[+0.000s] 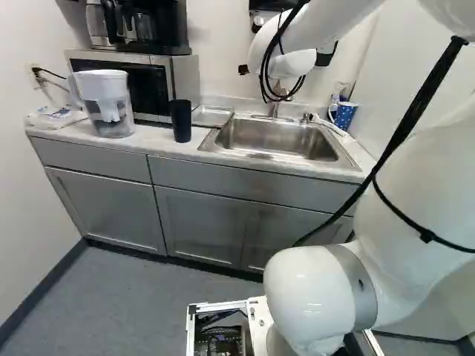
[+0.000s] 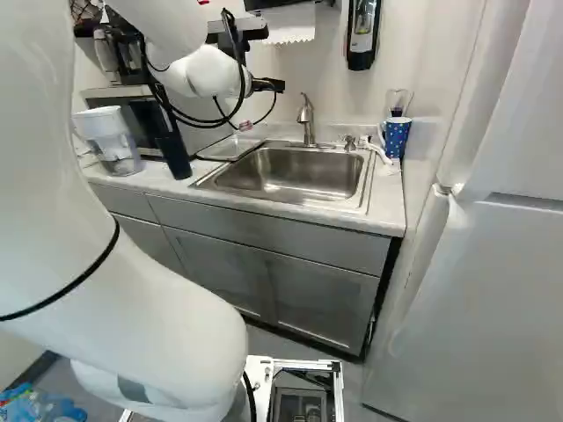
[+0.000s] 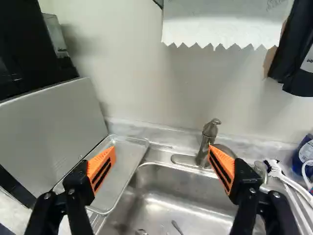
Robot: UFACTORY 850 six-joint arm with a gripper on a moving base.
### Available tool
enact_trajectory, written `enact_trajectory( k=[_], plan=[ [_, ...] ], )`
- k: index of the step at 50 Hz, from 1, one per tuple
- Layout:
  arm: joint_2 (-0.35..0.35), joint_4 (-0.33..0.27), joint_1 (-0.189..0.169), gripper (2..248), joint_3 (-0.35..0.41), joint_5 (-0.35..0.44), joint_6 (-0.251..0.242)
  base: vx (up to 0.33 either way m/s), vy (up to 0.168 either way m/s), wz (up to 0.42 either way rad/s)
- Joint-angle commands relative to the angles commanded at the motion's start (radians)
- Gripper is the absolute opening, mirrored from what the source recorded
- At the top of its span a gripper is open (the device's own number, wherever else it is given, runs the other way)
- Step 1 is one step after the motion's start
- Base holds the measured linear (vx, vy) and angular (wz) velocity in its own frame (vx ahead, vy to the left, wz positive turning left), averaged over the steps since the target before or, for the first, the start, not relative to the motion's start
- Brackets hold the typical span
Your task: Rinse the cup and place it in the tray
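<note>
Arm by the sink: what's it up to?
The arm has its open gripper raised at the sink, with nothing between its fingers. No cup shows in the sink or on the metal tray. A black cup and a blue dotted one stand on the counter; which one is meant for rinsing, I can't tell.
</note>
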Motion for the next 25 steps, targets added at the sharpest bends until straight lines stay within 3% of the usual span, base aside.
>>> enact_trajectory(
  k=[25],
  plan=[
    [-0.03, 0.0, 0.0, 247, -0.029, 0.0, 0.0, 0.0, 0.0, 0.0]
  ],
)
